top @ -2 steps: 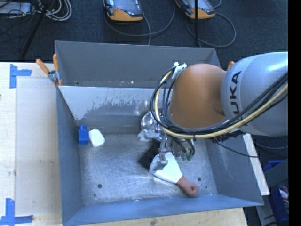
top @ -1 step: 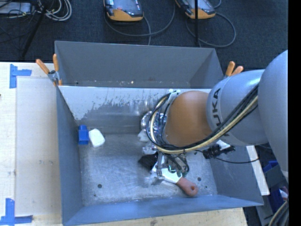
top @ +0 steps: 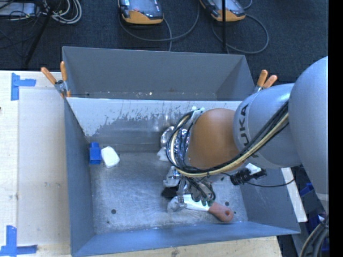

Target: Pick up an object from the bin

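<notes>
My gripper is low over the bin floor near the front right, just under the arm's orange cover. Directly beneath it lies a tool with a pale metal front part and a reddish-brown handle that points toward the bin's front right corner. The gripper's body hides the tool's pale end, and I cannot tell whether it touches the tool. A small white thing peeks out to the left of the cables, behind the gripper.
At the left of the bin floor a small blue block lies against a white rounded piece. The bin's sloped front wall is close to the tool's handle. The arm fills the bin's right side.
</notes>
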`<action>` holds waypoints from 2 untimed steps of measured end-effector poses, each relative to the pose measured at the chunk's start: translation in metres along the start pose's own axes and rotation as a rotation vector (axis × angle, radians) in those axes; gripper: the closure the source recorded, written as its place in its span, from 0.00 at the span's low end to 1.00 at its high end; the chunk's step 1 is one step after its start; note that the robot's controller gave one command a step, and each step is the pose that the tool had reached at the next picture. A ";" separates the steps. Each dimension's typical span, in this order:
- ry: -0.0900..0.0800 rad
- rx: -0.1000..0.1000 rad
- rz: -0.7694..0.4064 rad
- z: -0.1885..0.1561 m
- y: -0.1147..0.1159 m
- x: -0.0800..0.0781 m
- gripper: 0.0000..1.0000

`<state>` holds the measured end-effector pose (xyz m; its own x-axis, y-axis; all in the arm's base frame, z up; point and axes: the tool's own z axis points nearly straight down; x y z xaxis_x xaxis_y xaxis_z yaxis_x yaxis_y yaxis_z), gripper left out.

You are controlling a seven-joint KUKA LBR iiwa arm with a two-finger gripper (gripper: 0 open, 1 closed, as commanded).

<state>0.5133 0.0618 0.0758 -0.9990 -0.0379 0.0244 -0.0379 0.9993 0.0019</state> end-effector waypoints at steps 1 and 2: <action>0.000 0.000 0.001 0.000 0.000 0.000 1.00; -0.031 0.002 -0.109 -0.166 0.017 -0.009 1.00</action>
